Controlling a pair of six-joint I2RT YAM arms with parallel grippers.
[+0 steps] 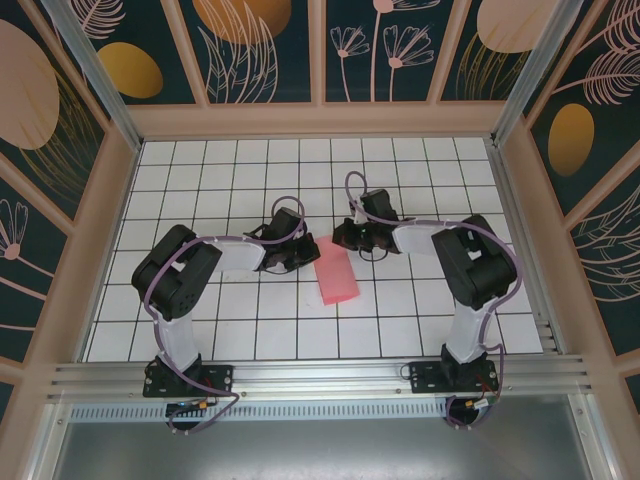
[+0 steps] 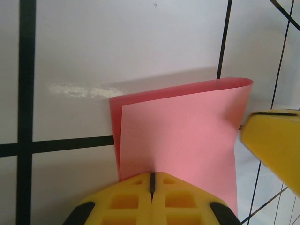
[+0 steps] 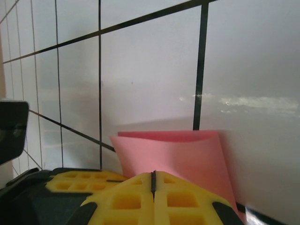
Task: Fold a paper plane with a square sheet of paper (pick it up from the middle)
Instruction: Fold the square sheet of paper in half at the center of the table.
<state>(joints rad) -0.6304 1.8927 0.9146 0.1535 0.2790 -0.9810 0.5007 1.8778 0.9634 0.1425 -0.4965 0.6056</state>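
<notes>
The square sheet of paper [image 1: 337,273] is pink-red and lies on the tiled table folded in half into a loose rectangle, not a plane shape. In the left wrist view the sheet [image 2: 183,136] has its upper layer bowed up at the rounded fold on the right. My left gripper [image 1: 303,262] sits at the sheet's left edge. Its yellow tips [image 2: 152,176] are shut, resting at the paper's near edge with no pink in the seam. My right gripper [image 1: 341,240] is at the sheet's far end, also shut [image 3: 153,174], with the sheet [image 3: 178,154] just beyond its tips.
White table [image 1: 250,180] with a black grid, walled by a wooden frame [image 1: 120,180] on three sides. The right gripper's yellow finger [image 2: 276,145] shows beside the fold. The left gripper's finger [image 3: 79,180] lies close beside the right one. An aluminium rail [image 1: 320,375] runs along the near edge.
</notes>
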